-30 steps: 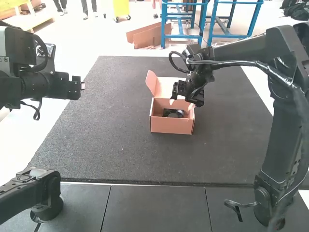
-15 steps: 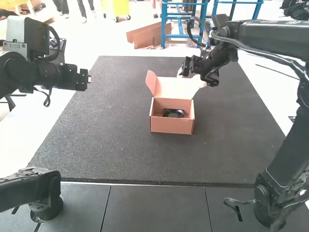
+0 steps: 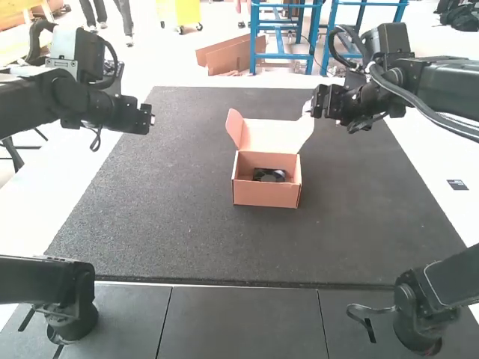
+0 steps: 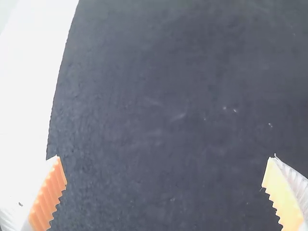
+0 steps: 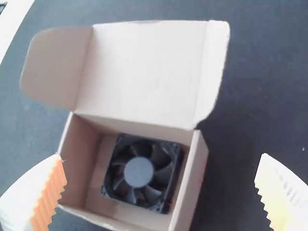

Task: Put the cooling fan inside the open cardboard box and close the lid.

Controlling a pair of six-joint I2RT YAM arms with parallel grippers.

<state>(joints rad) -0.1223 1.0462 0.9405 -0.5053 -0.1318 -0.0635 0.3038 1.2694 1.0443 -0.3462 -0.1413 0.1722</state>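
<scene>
Cooling fan [image 5: 140,173] lies flat inside the cardboard box [image 3: 266,193], lid [image 3: 271,135] upright — right gripper [image 3: 314,110] near it, left gripper [image 3: 147,118] over the mat [image 3: 165,202], both with fingers spread.

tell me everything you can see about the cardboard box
The cardboard box is small, plain tan and looks like thin card. It stands upright and open near the middle of the black mat. Its lid is raised behind the opening, with a small flap at each end. A black cooling fan lies flat on the bottom inside, its hub facing up. Nothing grips the box.
</scene>
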